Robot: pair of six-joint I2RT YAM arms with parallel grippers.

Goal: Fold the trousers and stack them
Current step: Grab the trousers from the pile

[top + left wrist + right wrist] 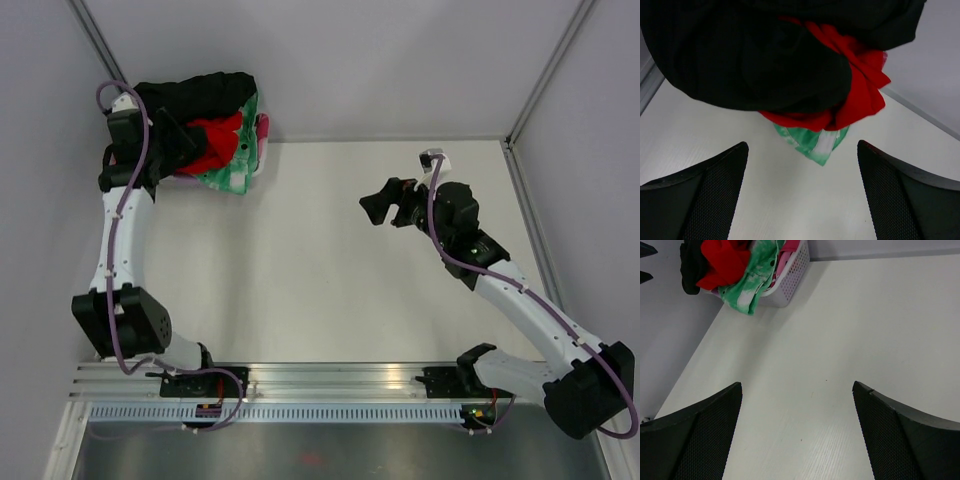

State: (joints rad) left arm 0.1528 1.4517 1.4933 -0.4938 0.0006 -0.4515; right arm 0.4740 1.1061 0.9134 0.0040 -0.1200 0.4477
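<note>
Table [330, 290] far-left corner: trousers [200, 95] heaped | left claw [802, 147] wide, just beside | right claw [797, 385] wide, mid-table

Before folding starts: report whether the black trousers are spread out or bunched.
Bunched: the trousers lie heaped on the basket over the red garment, not flat.

a white basket [791, 281] with small holes stood at the far left corner of the white table [330, 290]. a red garment [212, 140] lay heaped in it. a green and pink patterned cloth [236, 168] lay just beside the red one and hung over the basket's rim.
</note>
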